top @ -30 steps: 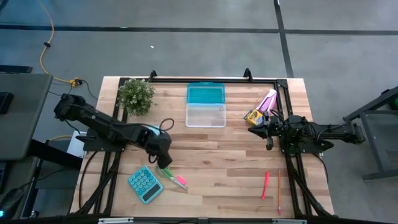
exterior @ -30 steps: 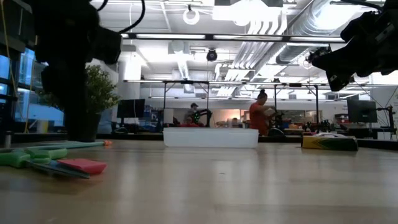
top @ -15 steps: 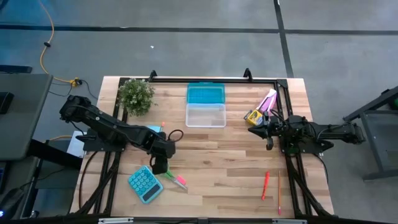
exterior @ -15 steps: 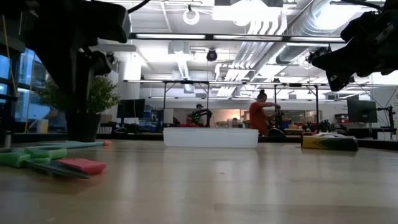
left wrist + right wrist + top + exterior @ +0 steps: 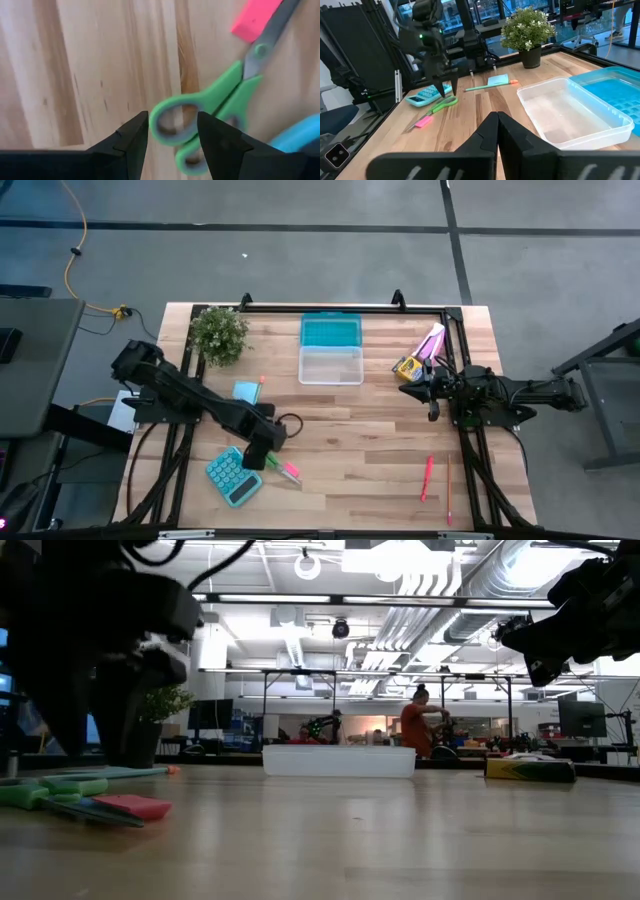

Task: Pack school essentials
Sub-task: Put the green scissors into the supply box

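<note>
Your left gripper (image 5: 172,135) hangs low over the table with its jaws parted, and one handle loop of the green-handled scissors (image 5: 210,107) lies right in the gap between them; nothing is held yet. The scissors rest flat on the wood near the front left, blades touching or just beside the pink eraser (image 5: 291,471), with the teal calculator (image 5: 233,476) close by. This looks like the pick-up step for the scissors. Next, you need to drop the last bit, close on the handle, not the bare wood, and lift without dragging the eraser along. Then carry it to the clear box (image 5: 331,365) at the back middle, its blue lid (image 5: 331,332) lying open behind it. The note pad (image 5: 246,391) and a teal pen (image 5: 485,87) wait nearby. Your right gripper (image 5: 497,120) is closed on nothing, parked at the right side near the yellow crayon box (image 5: 407,366), with the pink-red pen (image 5: 427,476) and pencil (image 5: 448,488) lying in front of it
</note>
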Controlling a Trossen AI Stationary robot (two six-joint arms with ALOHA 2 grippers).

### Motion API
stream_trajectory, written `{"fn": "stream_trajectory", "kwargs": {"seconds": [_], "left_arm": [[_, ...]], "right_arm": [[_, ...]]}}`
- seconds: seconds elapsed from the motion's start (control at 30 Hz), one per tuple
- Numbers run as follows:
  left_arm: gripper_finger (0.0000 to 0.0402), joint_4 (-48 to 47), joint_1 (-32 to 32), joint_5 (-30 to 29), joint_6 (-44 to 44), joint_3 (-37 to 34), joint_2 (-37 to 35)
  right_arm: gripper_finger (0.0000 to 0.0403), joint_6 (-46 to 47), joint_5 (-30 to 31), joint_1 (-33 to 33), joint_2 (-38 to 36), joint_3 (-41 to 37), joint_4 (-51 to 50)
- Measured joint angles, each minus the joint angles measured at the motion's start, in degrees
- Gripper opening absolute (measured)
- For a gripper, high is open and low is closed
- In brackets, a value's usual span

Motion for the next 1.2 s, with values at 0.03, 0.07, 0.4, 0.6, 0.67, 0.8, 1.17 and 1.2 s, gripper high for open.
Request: {"fn": "stream_trajectory", "kwargs": {"seconds": [0.03,0.07,0.4,0.6,0.67,0.8,1.17,1.2], "left_arm": [[0.0159,0.1,0.0,-0.2,0.1,0.0,0.7],[0.0159,0.0,0.1,-0.4,0.1,0.0,1.3],[0.0159,0.2,0.3,-0.7,2.7,0.0,5.3],[0.0159,0.7,1.5,0.4,2.7,0.1,5.8],[0.0157,0.8,1.8,0.4,3.3,0.1,5.8],[0.0136,1.0,1.9,0.6,5.0,0.1,5.9],[0.0027,1.7,2.0,1.7,5.5,0.1,5.9],[0.0021,1.7,2.0,1.7,5.5,0.1,5.9]], "right_arm": [[0.0,0.0,0.0,0.0,0.0,0.0,0.0],[0.0,0.0,0.0,0.0,0.0,0.0,-0.1],[0.0,0.0,0.0,0.0,0.0,0.0,-0.1],[0.0,0.0,0.0,0.0,0.0,0.0,-0.1],[0.0,0.0,0.0,0.0,0.0,0.0,-0.1],[0.0,0.0,0.0,0.0,0.0,0.0,-0.1],[0.0,0.0,0.0,0.0,0.0,0.0,-0.1],[0.0,0.0,0.0,0.0,0.0,0.0,-0.1]]}}
